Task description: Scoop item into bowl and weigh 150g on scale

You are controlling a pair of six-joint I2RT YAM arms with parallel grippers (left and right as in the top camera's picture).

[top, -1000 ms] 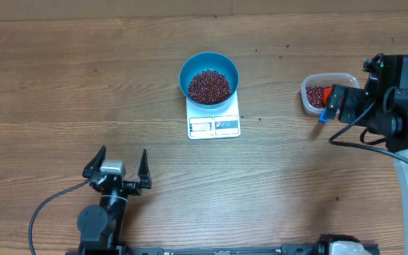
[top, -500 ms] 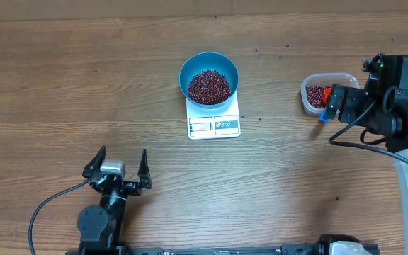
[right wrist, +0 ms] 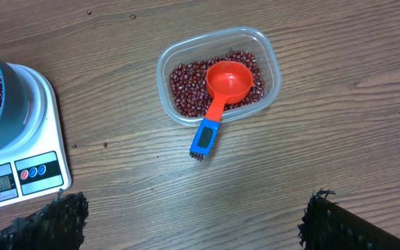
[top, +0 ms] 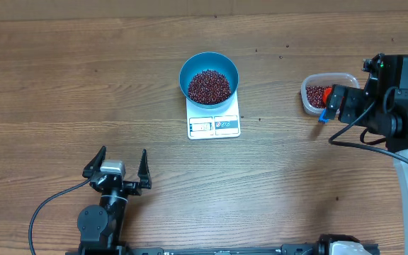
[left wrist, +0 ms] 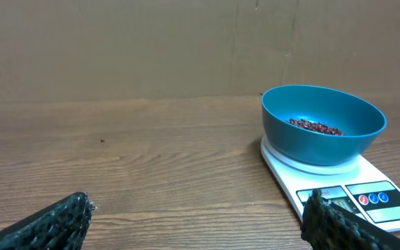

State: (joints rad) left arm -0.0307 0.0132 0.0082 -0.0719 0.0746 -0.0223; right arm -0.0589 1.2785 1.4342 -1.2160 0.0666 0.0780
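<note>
The bowl [left wrist: 318,142] is bright blue, its beans [top: 209,86] dark red-brown. Beneath, the scale [top: 214,125] is white with a grey display and blue-edged panels. Right of the scale, a clear tub [right wrist: 276,76] holds the same red-brown beans and an orange-red scoop [right wrist: 229,82] with a blue handle. The table [top: 83,85] is brown, wood-grained.

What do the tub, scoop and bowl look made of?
The tub looks like clear plastic: the beans show through its wall. The scoop is glossy orange-red plastic with a blue handle end, maybe rubbery. The bowl is smooth, even blue, probably plastic, though glazed ceramic can't be ruled out.
</note>
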